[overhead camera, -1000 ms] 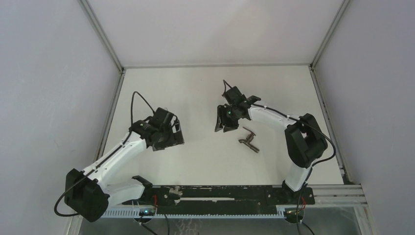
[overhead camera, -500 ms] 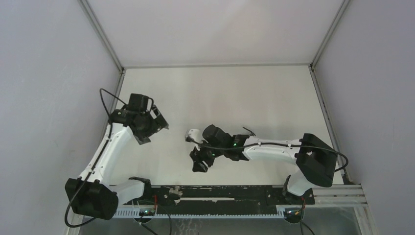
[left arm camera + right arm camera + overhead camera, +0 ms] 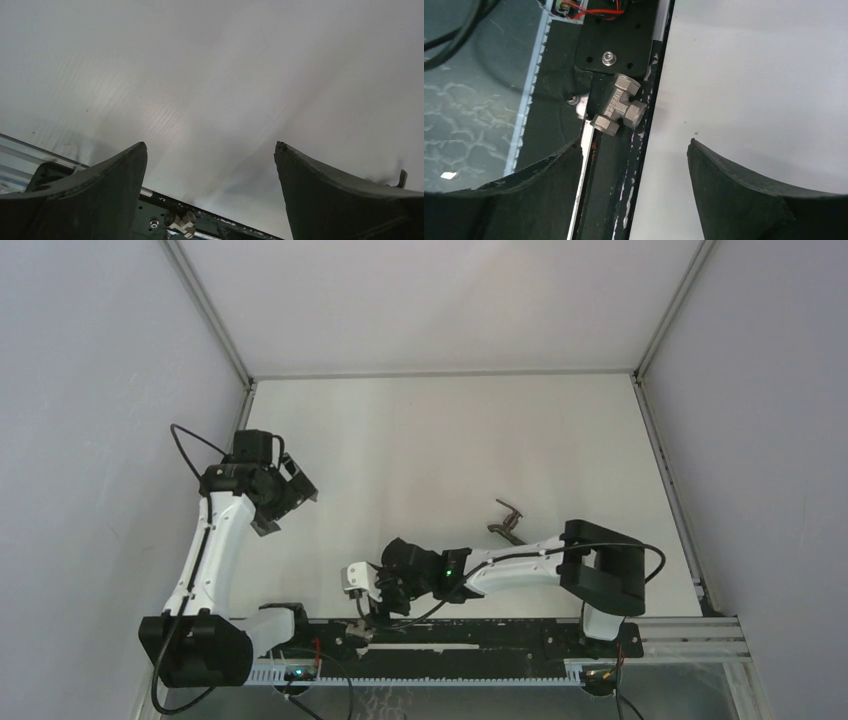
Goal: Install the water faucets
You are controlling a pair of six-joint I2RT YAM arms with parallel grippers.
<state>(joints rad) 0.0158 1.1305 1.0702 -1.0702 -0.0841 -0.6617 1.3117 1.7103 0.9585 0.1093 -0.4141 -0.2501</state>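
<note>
Right gripper (image 3: 635, 145), jaws apart and empty, has the stubby fitting (image 3: 619, 105) just ahead on the black base rail (image 3: 624, 40). The lever-handled stem (image 3: 508, 521) lies well behind it on the worktop (image 3: 450, 440). Left gripper (image 3: 210, 147) gapes wide, holding nothing.

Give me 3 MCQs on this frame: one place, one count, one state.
1. Where is the stubby fitting?
A) on the black rail at the near edge
B) mid-table
C) against the back wall

2. How many faucet parts show?
A) one
B) two
C) four

3. The right gripper is:
A) shut on the fitting
B) open, empty
C) shut, empty

Answers:
1 A: the right wrist view shows it lying on the rail.
2 B: the fitting plus the lever stem on the table.
3 B: fingers apart, nothing between them, the fitting ahead of the tips.
</note>
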